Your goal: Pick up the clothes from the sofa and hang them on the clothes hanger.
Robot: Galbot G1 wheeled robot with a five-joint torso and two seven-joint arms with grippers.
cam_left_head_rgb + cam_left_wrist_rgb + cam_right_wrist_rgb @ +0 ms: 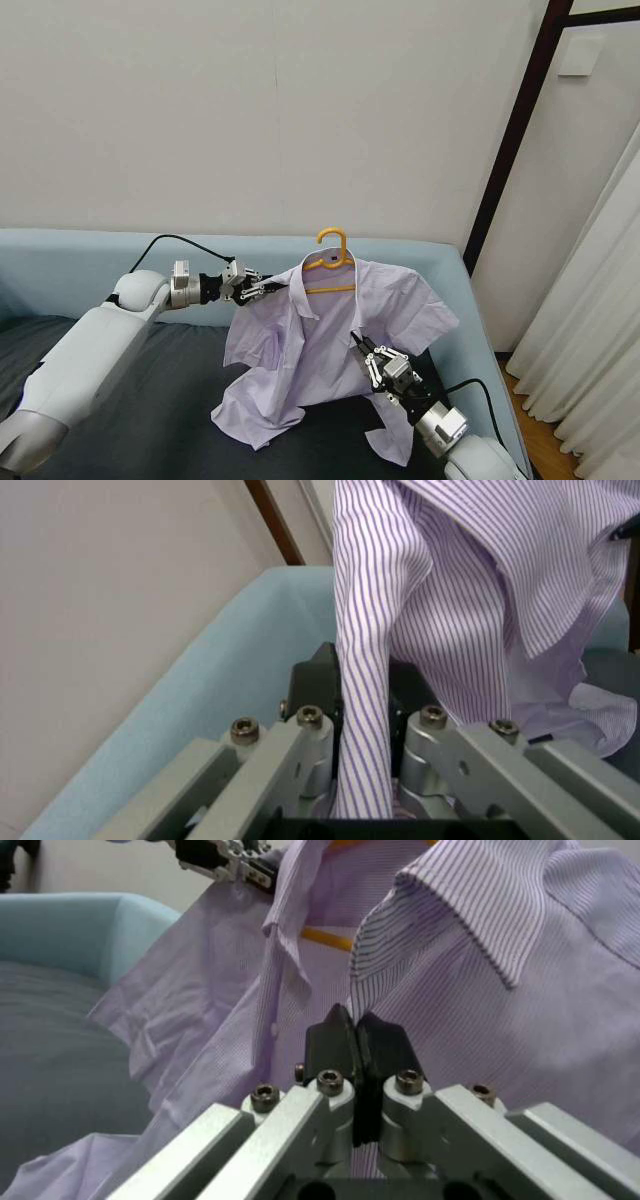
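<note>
A pale purple striped shirt (330, 340) hangs draped over a yellow hanger (335, 262) above the sofa (80, 255). Its lower hem rests on the dark seat cushion. My left gripper (265, 287) reaches in from the left and is shut on the shirt's shoulder edge; in the left wrist view a fold of shirt (430, 592) runs between the fingers (312, 682). My right gripper (362, 346) comes up from below and is shut, empty, at the shirt's front edge (440, 990), pads (380, 1039) pressed together just under the collar. The hanger bar (325, 937) shows inside the open collar.
The sofa has a light blue back and arm (470, 300) and a dark grey seat (150, 400). A plain wall stands behind. A dark door frame (510, 150) and white curtains (600, 330) stand to the right of the sofa.
</note>
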